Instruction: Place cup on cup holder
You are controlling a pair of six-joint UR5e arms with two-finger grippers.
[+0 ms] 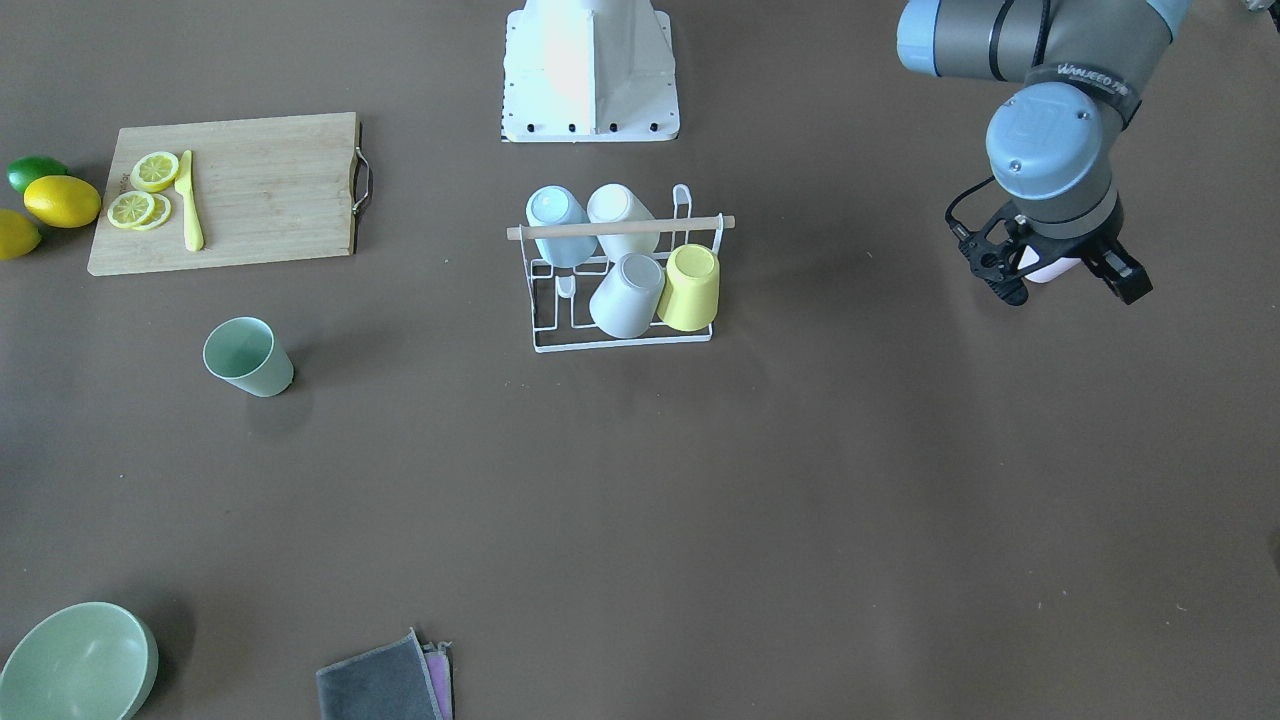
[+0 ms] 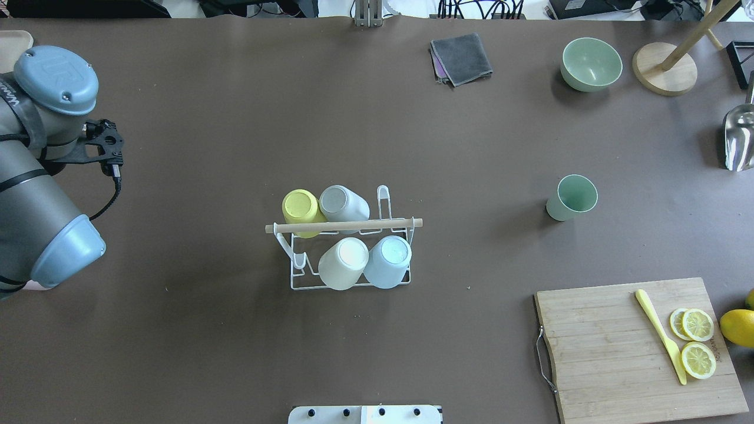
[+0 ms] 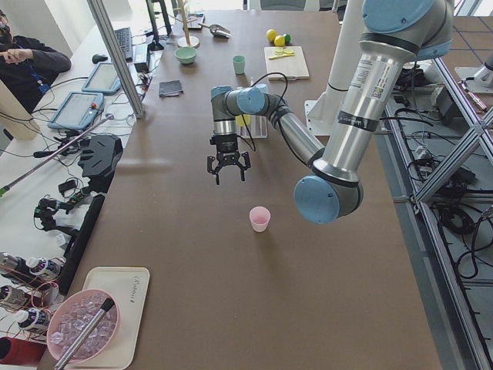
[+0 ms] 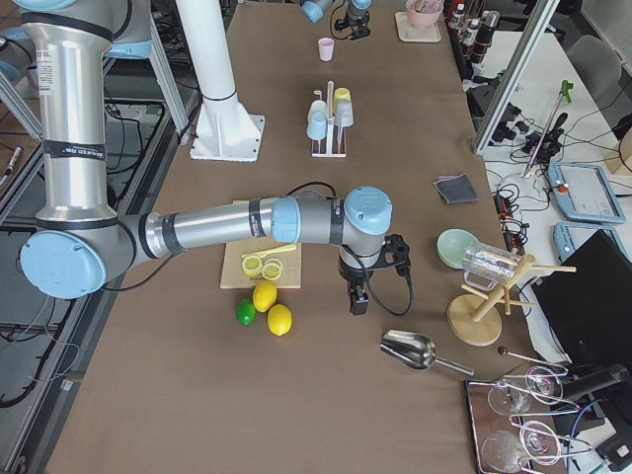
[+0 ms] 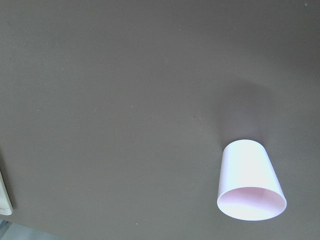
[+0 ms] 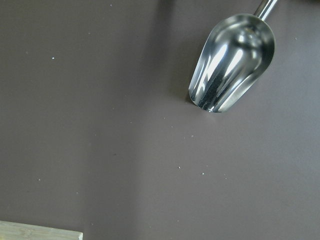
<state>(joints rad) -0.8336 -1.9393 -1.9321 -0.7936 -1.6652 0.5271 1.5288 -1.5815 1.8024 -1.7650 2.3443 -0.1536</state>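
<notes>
Pink cup [image 3: 259, 218] stands upright on the brown surface [image 3: 192, 254] at the robot's left end, with nothing gripping it.
Near it, the left gripper [image 1: 1070, 288] hangs in the air, apart from the cup, its fingers spread wide and holding nothing. Farther along, mid-surface, the cup holder [image 1: 620, 228] carries four upturned cups on its prongs. A green cup [image 1: 247, 357] stands upright well beyond it. At the far end, the right gripper [image 4: 357, 296] points down near a metal scoop [image 4: 410, 348]; it is wide open.
</notes>
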